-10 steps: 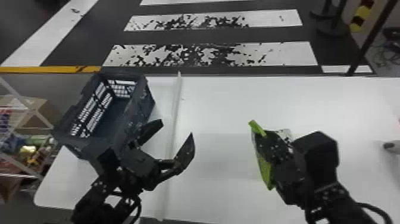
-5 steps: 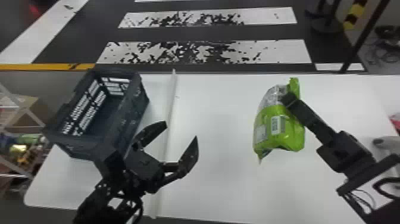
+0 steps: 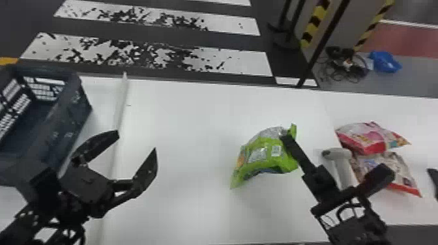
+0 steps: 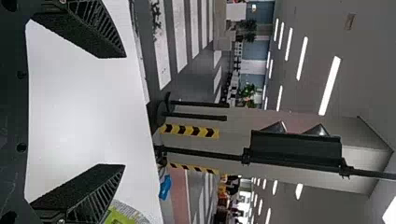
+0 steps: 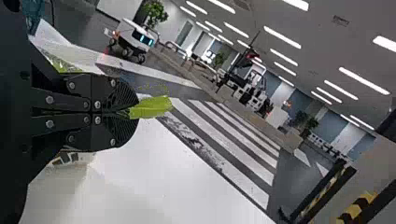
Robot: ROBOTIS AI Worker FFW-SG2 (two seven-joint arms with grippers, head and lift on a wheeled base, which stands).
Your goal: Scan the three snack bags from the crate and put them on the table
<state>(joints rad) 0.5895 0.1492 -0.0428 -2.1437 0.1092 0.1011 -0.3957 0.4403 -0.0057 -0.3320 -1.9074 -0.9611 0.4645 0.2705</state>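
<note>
Nearer the scanner now, the green bag has gone rightward over the bench with the right pincer, while the head view has swung right and brought in the pink bag and the beige bag. The right pincer is closed on the green bag's top edge; the left pincer is wide and empty beside the crate.

That edge grip looks like the weak point: a quick turn could set the bag swinging, or its own weight could peel it loose. Twisting it the wrong way might hide the white label, likely the code, and spoil the scan. The right arm, low over the scanner, could knock it. The bag looks plump and glossy, silvery near the top, creased, with one corner drooping.
</note>
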